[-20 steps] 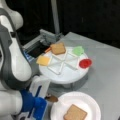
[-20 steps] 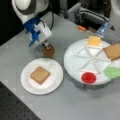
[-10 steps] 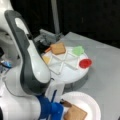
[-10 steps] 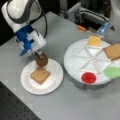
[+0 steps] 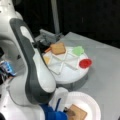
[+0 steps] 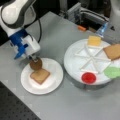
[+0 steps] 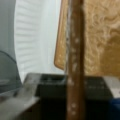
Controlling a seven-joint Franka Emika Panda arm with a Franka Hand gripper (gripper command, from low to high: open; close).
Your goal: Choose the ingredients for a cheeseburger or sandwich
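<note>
While my gripper (image 6: 35,60) stays clamped on the patty (image 6: 36,64), held edge-down, the bread square (image 6: 40,75) lies just beneath on the small plate (image 6: 53,82)

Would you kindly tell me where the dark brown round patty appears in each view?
Front view: hidden behind the arm; not seen.
Front view: dark brown round patty on edge in the gripper, above the tan bread square.
Wrist view: vertical brown strip at centre.
Shared landmark: white paper plate.
</note>
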